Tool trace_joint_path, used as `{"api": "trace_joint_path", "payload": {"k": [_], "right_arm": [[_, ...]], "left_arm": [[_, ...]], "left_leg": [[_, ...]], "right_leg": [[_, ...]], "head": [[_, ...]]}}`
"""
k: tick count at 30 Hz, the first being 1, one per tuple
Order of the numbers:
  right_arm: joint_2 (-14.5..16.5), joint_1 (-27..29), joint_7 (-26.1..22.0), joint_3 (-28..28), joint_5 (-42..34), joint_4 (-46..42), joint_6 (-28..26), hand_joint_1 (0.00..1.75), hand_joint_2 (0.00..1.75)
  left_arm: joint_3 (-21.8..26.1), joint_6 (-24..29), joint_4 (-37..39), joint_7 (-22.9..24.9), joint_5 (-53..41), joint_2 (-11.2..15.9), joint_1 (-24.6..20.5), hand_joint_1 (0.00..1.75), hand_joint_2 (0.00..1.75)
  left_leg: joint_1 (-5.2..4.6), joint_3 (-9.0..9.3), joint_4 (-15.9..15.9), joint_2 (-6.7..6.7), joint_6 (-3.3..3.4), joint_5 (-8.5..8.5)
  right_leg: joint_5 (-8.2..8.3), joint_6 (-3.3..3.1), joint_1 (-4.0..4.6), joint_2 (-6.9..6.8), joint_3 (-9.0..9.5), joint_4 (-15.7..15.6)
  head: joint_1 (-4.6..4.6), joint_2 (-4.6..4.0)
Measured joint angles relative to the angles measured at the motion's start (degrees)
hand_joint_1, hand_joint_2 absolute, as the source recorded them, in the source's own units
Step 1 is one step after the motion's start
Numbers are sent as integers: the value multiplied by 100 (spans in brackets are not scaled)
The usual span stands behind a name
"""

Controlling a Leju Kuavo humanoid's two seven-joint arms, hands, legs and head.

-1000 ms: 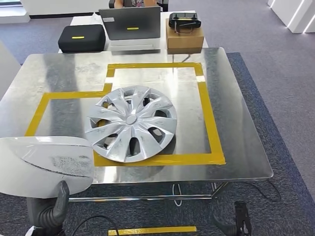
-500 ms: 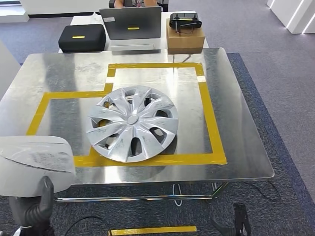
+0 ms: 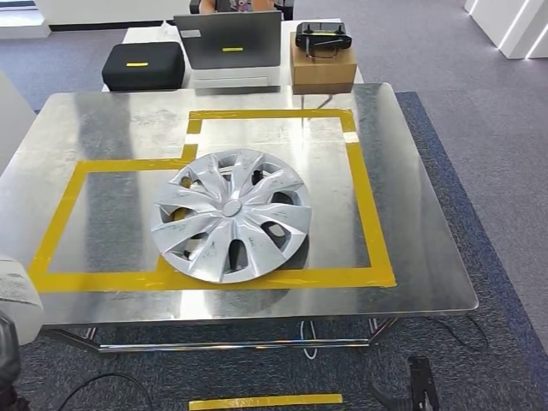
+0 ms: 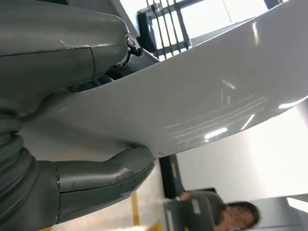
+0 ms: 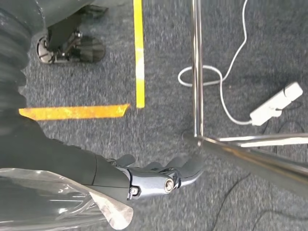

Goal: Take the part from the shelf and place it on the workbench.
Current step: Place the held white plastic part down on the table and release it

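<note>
The part is a white curved panel (image 4: pixel 203 96). My left hand (image 4: pixel 72 57) grips it, with the thumb (image 4: pixel 105 180) on one face and the fingers on the other. In the head view only a corner of the panel (image 3: pixel 16 300) shows at the lower left edge, just off the near left corner of the metal workbench (image 3: pixel 401 171), with my dark left hand (image 3: pixel 5 355) under it. My right hand (image 5: pixel 152 175) hangs over the carpet beside the bench's frame, fingers stretched out and holding nothing.
A silver hubcap (image 3: pixel 231 214) lies in the middle of the bench inside a yellow tape outline (image 3: pixel 372 223). Behind the bench are a black case (image 3: pixel 142 65), a laptop (image 3: pixel 226 41), a cardboard box (image 3: pixel 323 64) and a seated person. Cables and a power strip (image 5: pixel 275 102) lie on the floor.
My left hand and the white panel have moved left and down, from over the bench's near left corner almost out of the head view. The hubcap has not moved.
</note>
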Motion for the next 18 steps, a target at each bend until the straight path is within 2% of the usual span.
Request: {"api": "trace_joint_path", "payload": {"k": [5, 8, 13, 18], "right_arm": [[0, -75, 0, 38, -62, -2, 48, 0, 175], [-4, -131, 1, 115, -72, 2, 59, 0, 175], [-26, -258, 13, 255, -65, 27, 71, 0, 175], [-50, -314, 42, 347, -55, 51, 74, 0, 175]], "left_arm": [[669, -193, 569, 636, -779, 659, -394, 175, 175], [800, -298, 1153, 948, -1490, 1097, -683, 175, 175], [540, -205, 2222, 1518, -2561, 1723, -1347, 175, 175], [179, -125, 2900, 1773, -3042, 2047, -1804, 175, 175]], "left_leg": [[3, 3, 0, 0, -7, 6], [10, 4, -1, 0, -15, 11], [14, 3, -1, 0, -20, 14], [10, 3, 0, 8, -22, 15]], "right_leg": [[-1, -2, 6, -1, -3, 0], [-2, -4, 11, 0, -8, 1], [1, -9, 12, -1, -4, 1], [6, -15, 8, 12, -2, 0]], "head": [[-2, 0], [-1, 0], [-2, 0], [0, 0]]}}
